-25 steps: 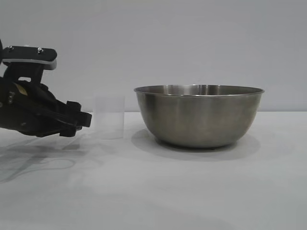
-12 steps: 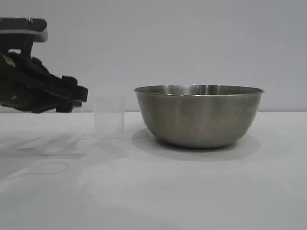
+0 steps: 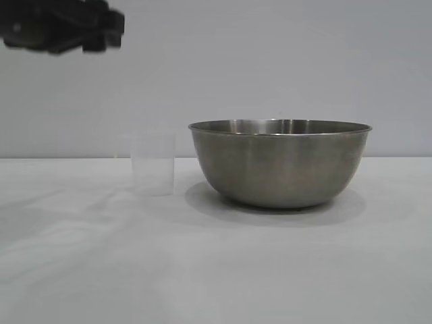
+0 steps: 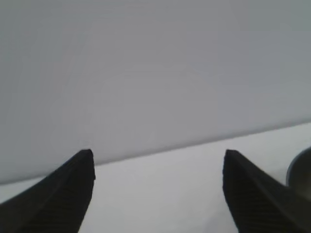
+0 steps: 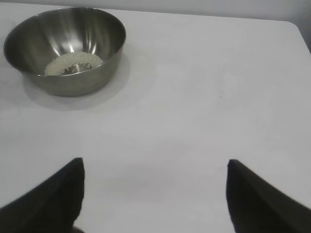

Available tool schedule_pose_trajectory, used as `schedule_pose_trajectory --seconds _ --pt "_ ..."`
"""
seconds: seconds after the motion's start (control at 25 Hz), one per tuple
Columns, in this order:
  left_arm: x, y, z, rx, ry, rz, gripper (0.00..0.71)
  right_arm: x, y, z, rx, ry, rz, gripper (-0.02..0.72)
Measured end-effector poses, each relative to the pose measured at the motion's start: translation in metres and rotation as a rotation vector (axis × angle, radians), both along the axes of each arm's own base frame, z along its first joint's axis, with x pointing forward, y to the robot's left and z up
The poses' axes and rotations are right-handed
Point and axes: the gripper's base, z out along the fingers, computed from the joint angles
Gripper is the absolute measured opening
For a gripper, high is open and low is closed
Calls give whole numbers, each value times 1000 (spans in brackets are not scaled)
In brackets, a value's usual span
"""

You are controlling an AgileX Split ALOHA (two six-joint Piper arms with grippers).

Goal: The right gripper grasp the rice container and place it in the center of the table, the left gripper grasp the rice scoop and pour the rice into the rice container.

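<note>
My right gripper (image 5: 154, 194) sits parked nearest, its 2 ribbed black fingers (image 5: 53, 199) spread wide with nothing between them over bare white table (image 5: 204, 97); the rice container (image 5: 65, 48) lies well off toward 11 o'clock in that wrist view. It is a round brushed-steel bowl with a thin rim, and a small off-white heap of rice (image 5: 73, 62) lies in its bottom. In the exterior view the bowl (image 3: 280, 162) stands mid-table, and the rice scoop (image 3: 154, 164), a frosted, tapered plastic cup, stands upright just beside it at 9 o'clock, apart from it; I cannot see grains in it. My left gripper (image 4: 158, 167) hangs high toward 10 o'clock of the cup, fingers apart and empty, pointing roughly level. Risk as I judge it: the cup is light and close to the bowl, so any low pass of my left arm could tip it against the steel wall. The smooth bowl could skid if nudged.
</note>
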Motion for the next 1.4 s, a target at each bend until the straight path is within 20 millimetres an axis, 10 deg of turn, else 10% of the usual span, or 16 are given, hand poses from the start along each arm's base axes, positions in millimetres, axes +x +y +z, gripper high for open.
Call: schedule_pose_trajectory --seconds 1.0,1.4 --pt "-4 -11 185 203 -26 -161 430 0 0 0 0 0 0 545" --pt "-18 13 194 250 83 -179 430 0 0 0 0 0 0 545"
